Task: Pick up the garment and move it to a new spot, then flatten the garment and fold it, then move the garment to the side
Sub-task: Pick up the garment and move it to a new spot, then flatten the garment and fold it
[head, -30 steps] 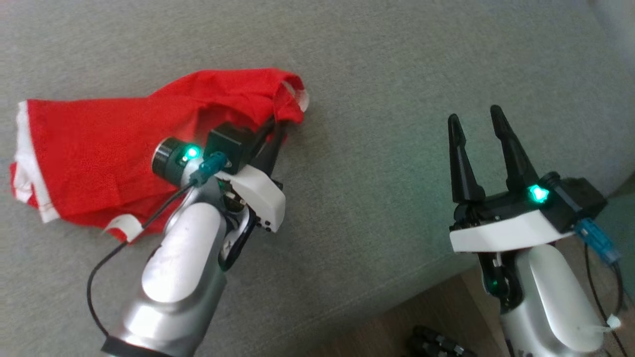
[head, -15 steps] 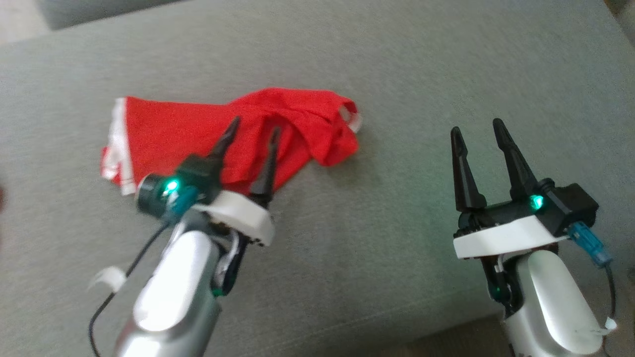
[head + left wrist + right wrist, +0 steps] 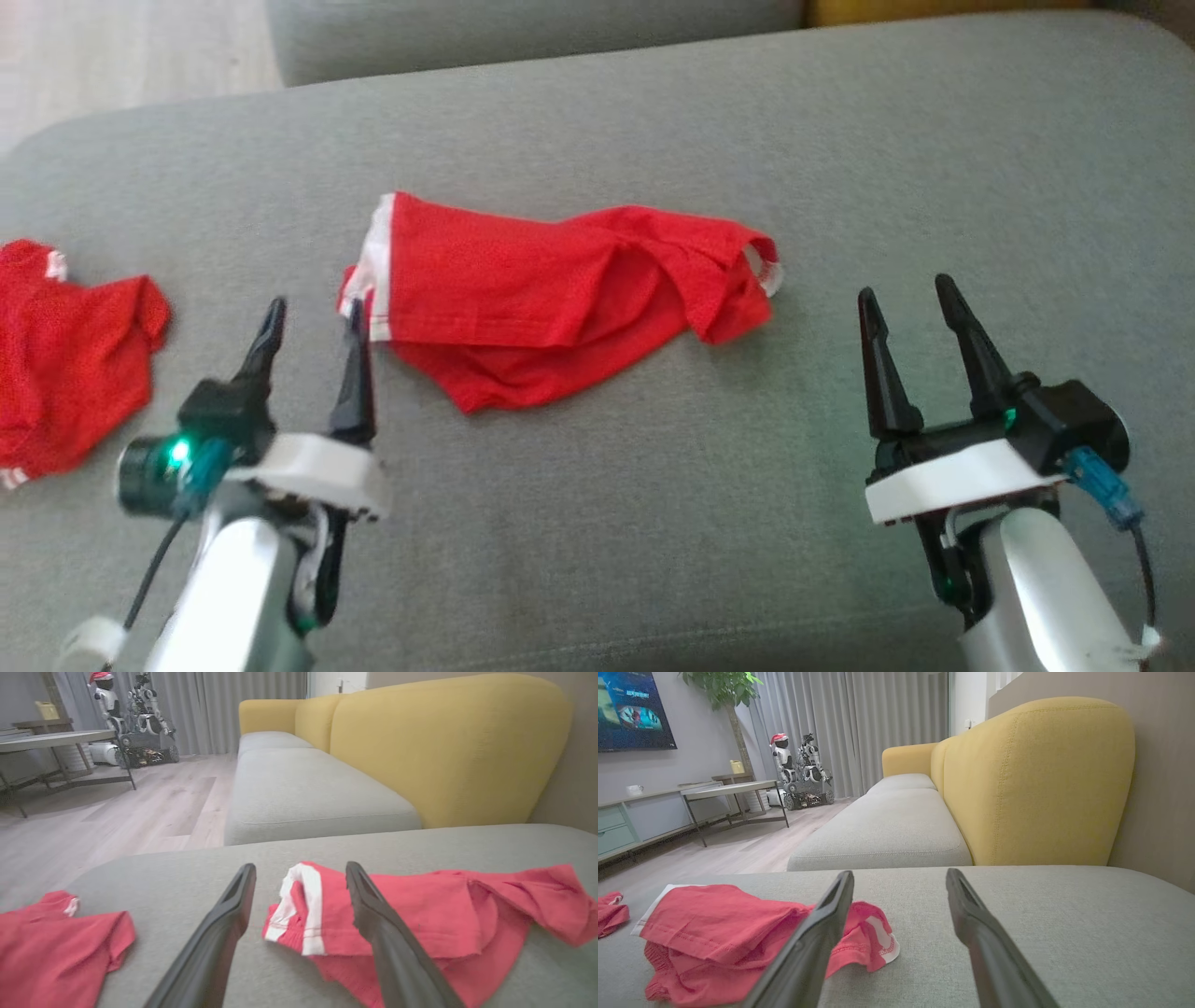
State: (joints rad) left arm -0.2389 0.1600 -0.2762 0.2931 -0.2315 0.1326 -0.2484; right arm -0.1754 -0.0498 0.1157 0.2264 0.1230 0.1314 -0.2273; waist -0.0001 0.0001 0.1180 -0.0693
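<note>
The garment (image 3: 541, 289) is red with white trim and lies crumpled on the grey cushion (image 3: 653, 485), slightly left of centre. My left gripper (image 3: 316, 308) stands open near the garment's white-trimmed left end, fingertips just short of it and holding nothing. In the left wrist view that trimmed end of the garment (image 3: 420, 910) lies just beyond the open left gripper (image 3: 300, 865). My right gripper (image 3: 906, 287) is open and empty, off to the right of the garment. From the right wrist the garment (image 3: 714, 924) sits to the left of the right gripper (image 3: 900, 871).
A second red garment (image 3: 75, 345) lies at the cushion's far left. Behind are another grey seat cushion (image 3: 303, 788) and a yellow sofa back (image 3: 444, 742). Wooden floor (image 3: 121, 47) lies beyond the left corner, with a table (image 3: 46, 742) and another robot (image 3: 140, 718) farther off.
My left gripper opened, let go of the garment and drew back to the left. The garment now rests on the cushion. The head camera has tilted, shifting the whole view.
</note>
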